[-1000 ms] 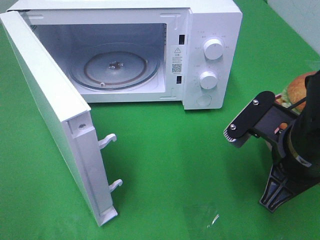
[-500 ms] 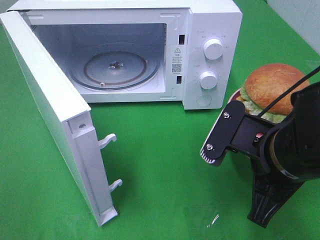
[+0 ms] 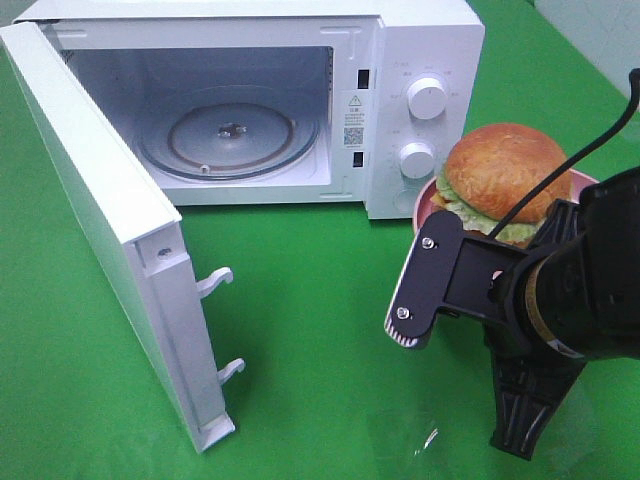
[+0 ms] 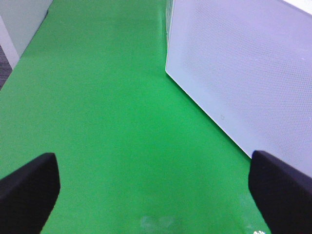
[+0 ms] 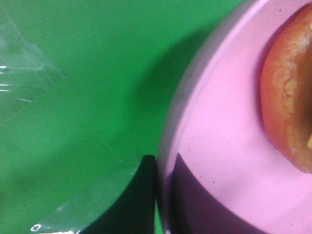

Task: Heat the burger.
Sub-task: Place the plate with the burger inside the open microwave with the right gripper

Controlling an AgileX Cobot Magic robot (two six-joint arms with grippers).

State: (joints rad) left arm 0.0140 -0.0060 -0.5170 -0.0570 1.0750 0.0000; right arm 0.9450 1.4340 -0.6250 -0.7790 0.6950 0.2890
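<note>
Right of the open microwave (image 3: pixel 425 45), my right gripper (image 5: pixel 162 195), clamped on the pink plate (image 5: pixel 214 146), has carried the burger (image 3: pixel 505 170) leftward, nearer the cavity; my left gripper (image 4: pixel 155 192) hangs with fingers apart.

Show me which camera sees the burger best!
The high camera: there almost the whole burger shows, bun and lettuce, on its pink plate beside the microwave. The right wrist camera catches only one edge of it. The left wrist camera shows none of it.
</note>
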